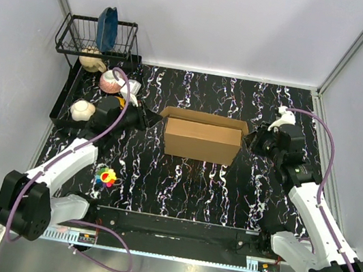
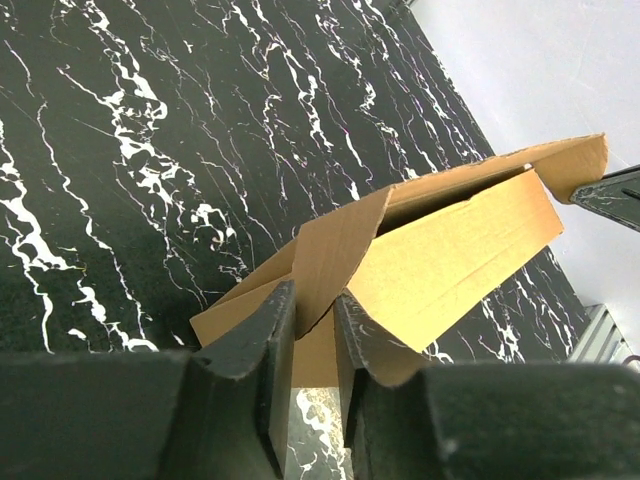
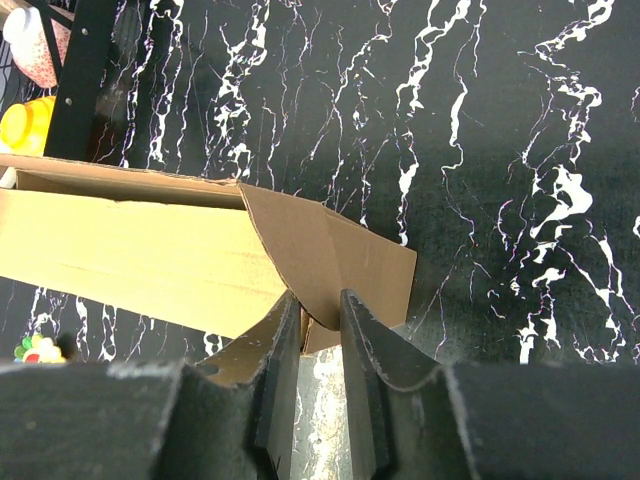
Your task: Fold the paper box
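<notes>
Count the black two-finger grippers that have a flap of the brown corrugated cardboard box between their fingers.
2. The left gripper pinches the left end flap of the brown corrugated cardboard box; the right gripper pinches its right end flap. None hidden.

A wire rack [image 1: 96,52], bowls [image 1: 111,81] and a colourful toy [image 1: 106,177] sit on the marbled table [image 1: 180,185].

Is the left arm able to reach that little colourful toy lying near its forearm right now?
Probably not yet. The left gripper is pinching an end flap of the paper box and would have to let go first. Otherwise the colourful toy lies uncovered on the table beside that arm.
</notes>
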Robot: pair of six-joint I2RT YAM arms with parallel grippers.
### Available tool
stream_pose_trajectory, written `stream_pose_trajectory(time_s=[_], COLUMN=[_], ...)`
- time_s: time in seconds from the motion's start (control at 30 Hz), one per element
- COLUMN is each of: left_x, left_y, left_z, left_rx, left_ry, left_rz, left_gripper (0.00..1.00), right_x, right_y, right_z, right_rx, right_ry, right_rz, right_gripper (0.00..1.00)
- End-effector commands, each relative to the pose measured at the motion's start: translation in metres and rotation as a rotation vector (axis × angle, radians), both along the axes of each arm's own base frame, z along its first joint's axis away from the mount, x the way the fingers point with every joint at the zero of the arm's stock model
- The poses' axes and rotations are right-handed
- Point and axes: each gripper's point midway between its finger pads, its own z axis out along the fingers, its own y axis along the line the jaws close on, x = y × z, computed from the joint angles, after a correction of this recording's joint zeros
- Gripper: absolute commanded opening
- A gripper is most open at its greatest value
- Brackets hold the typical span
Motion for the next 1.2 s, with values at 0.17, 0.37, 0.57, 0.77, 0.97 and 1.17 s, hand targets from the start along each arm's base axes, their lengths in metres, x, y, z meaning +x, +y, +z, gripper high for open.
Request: stream_pose_trajectory(time_s=[0.17, 0.37, 0.57, 0.77, 0.97, 1.17], left_x=[0.011, 0.011, 0.01, 0.011, 0.01, 0.01], left_y=[-0.005, -0.006, -0.005, -0.005, -0.005, -0.004], left_z=[0.035, 0.039, 0.033, 0.032, 0.031, 0.03], left_rx=[-0.016, -0.014, -0.005, 0.005, 0.008, 0.008], left_ry=[-0.111, -0.116, -0.11, -0.11, -0.111, -0.109], left_rz=[0.003, 0.001, 0.001, 0.005, 0.003, 0.003], left_gripper=[0.14, 0.1, 0.09, 0.09, 0.09, 0.09], right_x=[0.005, 0.005, 0.008, 0.015, 0.026, 0.031], right_y=[0.009, 0.002, -0.001, -0.002, 0.0, 0.004], right_z=[0.025, 0.04, 0.051, 0.057, 0.055, 0.048], right_rx=[0.03, 0.031, 0.026, 0.006, -0.011, -0.009], right_ry=[-0.062, -0.09, -0.111, -0.123, -0.121, -0.108], right_rz=[0.021, -0.017, -0.036, -0.043, -0.04, -0.027], right_gripper=[0.32, 0.58, 0.61, 0.62, 0.59, 0.41])
